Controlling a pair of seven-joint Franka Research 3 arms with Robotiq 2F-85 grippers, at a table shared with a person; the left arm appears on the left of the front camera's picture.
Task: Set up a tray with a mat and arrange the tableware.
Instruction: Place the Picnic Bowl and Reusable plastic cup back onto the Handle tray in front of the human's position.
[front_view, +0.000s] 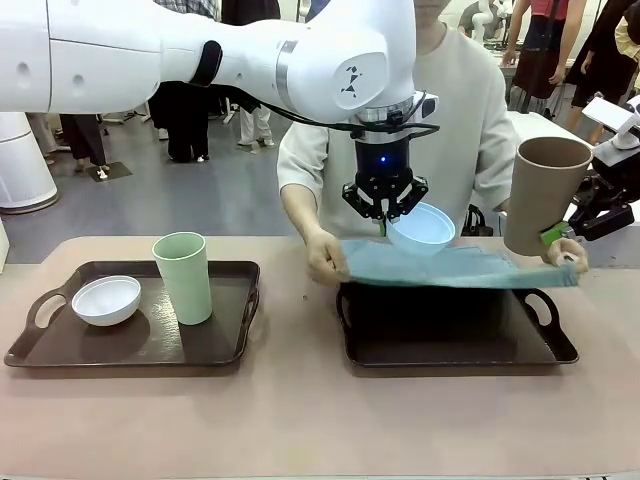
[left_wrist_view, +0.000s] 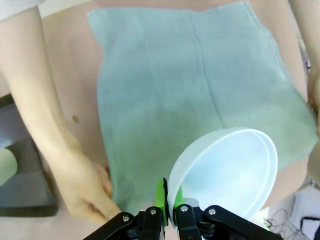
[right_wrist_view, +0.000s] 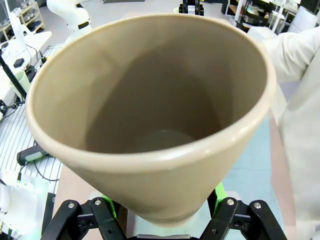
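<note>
My left gripper (front_view: 388, 212) hangs above the right tray (front_view: 450, 345), shut on the rim of the light blue bowl (front_view: 421, 228); the left wrist view has the same gripper (left_wrist_view: 168, 200) pinching that bowl (left_wrist_view: 227, 170). Under it, a person's two hands stretch a blue-green mat (front_view: 450, 266) above this tray; it fills much of that wrist view as the mat (left_wrist_view: 190, 85). At far right my right gripper (front_view: 575, 225) holds the tan-brown tumbler (front_view: 540, 195) upright in the air, gripper (right_wrist_view: 162, 212) clamped on the tumbler (right_wrist_view: 150, 115). The white bowl (front_view: 106, 298) and pale green tumbler (front_view: 183, 277) stand on the left tray (front_view: 130, 345).
The person stands at the far side of the table, a hand (front_view: 325, 262) at the mat's left corner and a hand (front_view: 566, 252) at its right one, near my right gripper. Bare tan tabletop (front_view: 300, 420) lies in front of both trays.
</note>
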